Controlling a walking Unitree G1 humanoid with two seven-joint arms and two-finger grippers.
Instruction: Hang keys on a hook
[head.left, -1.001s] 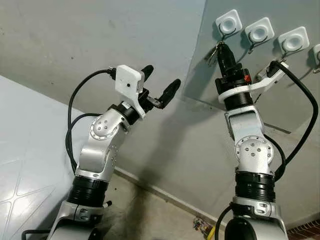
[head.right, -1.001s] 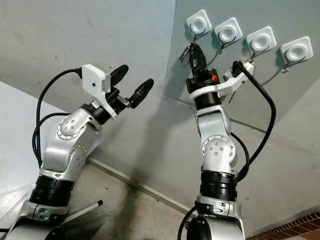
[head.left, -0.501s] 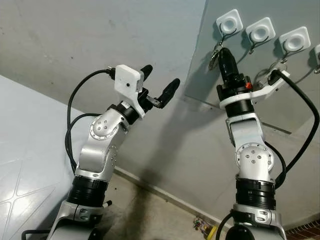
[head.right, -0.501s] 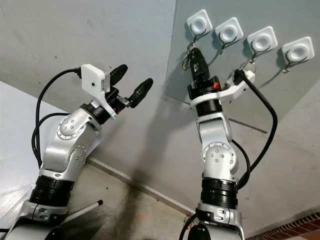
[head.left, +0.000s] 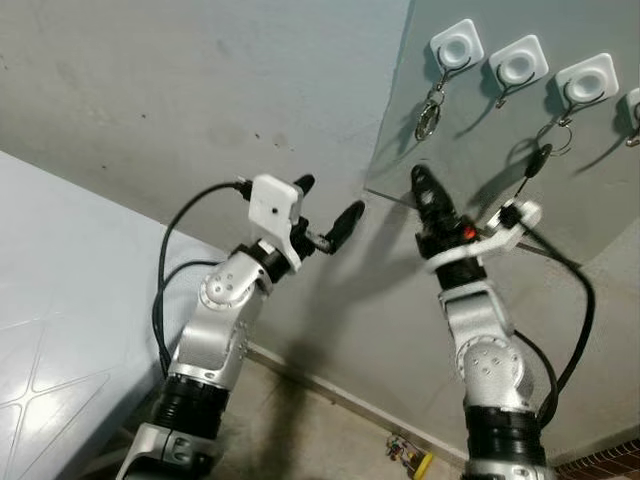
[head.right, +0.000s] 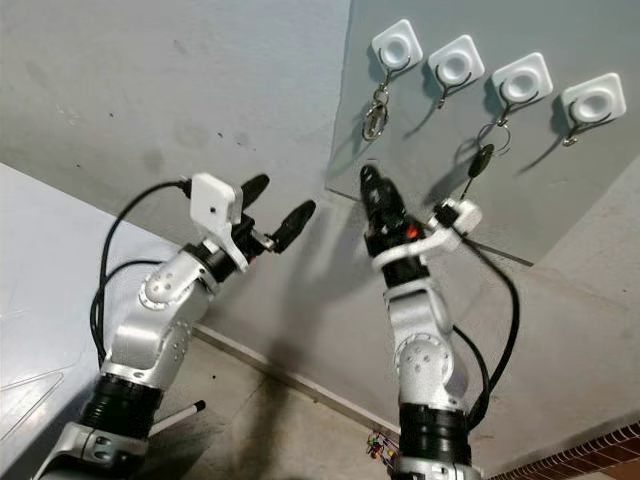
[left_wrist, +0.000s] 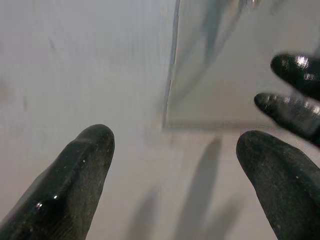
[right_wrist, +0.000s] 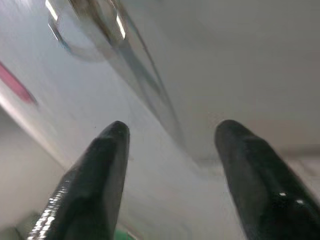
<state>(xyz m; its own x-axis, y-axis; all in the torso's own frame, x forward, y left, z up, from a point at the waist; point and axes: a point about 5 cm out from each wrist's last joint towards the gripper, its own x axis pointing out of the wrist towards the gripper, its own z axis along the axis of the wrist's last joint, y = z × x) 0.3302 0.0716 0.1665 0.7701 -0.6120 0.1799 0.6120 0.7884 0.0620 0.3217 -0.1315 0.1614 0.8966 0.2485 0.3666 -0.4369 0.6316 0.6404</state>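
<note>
A bunch of keys (head.left: 430, 108) hangs by its ring from the leftmost white hook (head.left: 457, 45) on the grey wall panel (head.right: 560, 190). Below it, and apart from it, my right gripper (head.left: 421, 180) points up at the panel, open and holding nothing; its fingers (right_wrist: 107, 165) stand apart in the right wrist view. A blurred metal ring (right_wrist: 75, 30) shows ahead of them. My left gripper (head.left: 327, 200) is raised to the left of the panel's edge, open and empty, with both fingers (left_wrist: 85, 165) spread wide.
Three more white hooks (head.right: 458, 62) run to the right in a row; from the third (head.right: 522, 78) hangs a ring with a black fob (head.right: 480, 160). A pale wall (head.left: 200, 90) lies to the left. A small coloured object (head.left: 405, 452) lies on the floor at the wall's foot.
My right gripper has let go of the keys, which now hang from the leftmost hook, and has dropped well below the hooks. My left arm has sunk and shifted slightly right.
</note>
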